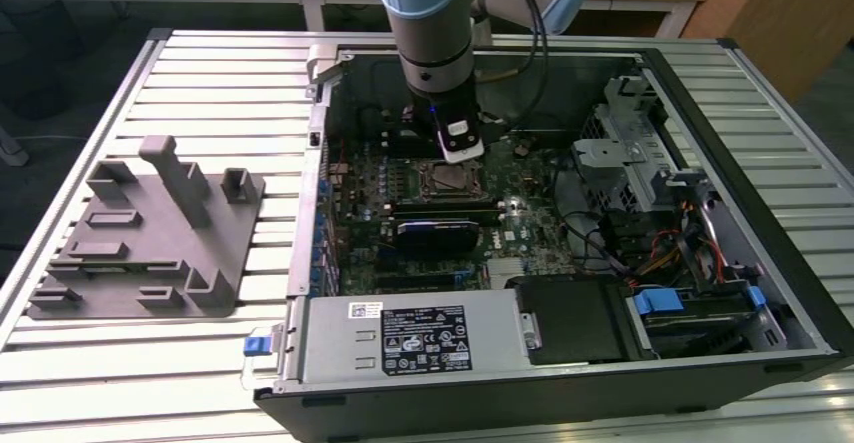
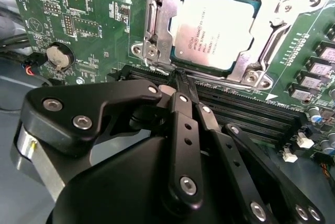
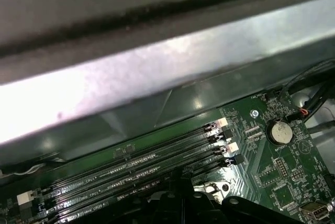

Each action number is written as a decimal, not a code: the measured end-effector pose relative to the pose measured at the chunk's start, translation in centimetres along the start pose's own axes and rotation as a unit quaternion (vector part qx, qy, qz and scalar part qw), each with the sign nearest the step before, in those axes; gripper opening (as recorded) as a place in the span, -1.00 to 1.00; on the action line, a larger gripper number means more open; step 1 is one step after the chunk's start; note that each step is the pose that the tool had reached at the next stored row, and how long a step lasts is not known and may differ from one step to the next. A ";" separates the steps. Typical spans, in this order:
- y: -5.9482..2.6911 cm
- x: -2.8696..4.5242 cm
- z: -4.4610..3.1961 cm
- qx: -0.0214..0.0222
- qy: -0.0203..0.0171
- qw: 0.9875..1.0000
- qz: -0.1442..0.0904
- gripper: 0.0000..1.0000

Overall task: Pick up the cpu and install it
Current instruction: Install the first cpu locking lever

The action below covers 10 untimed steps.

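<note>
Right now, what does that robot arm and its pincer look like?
The arm is a thick grey tube with a pale blue joint cap, and a black cable hangs beside it. The pincer is matte black, built of flat linked bars held together with silver screws.

One cpu [image 2: 217,28]; one grey tray [image 1: 140,238]; one coin cell [image 3: 278,131]; two banks of memory slots [image 3: 136,169].

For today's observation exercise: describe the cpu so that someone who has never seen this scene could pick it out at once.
Start at the open computer case on the slatted table, then find the green motherboard inside. The cpu sits in the metal-framed socket beside the long black memory slots, just beyond the gripper. It is the one flat, shiny silver square there.
</note>
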<state>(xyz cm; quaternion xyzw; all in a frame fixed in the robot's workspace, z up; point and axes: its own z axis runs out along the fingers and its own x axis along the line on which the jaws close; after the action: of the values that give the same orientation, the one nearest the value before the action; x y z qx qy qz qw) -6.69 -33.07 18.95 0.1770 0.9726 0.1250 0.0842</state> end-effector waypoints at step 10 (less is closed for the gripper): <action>0.39 -0.17 -1.37 0.000 0.000 1.000 0.000 -0.79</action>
<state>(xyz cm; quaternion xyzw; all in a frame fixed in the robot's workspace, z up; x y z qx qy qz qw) -6.69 -33.07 20.39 0.1770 0.9726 0.1250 0.0842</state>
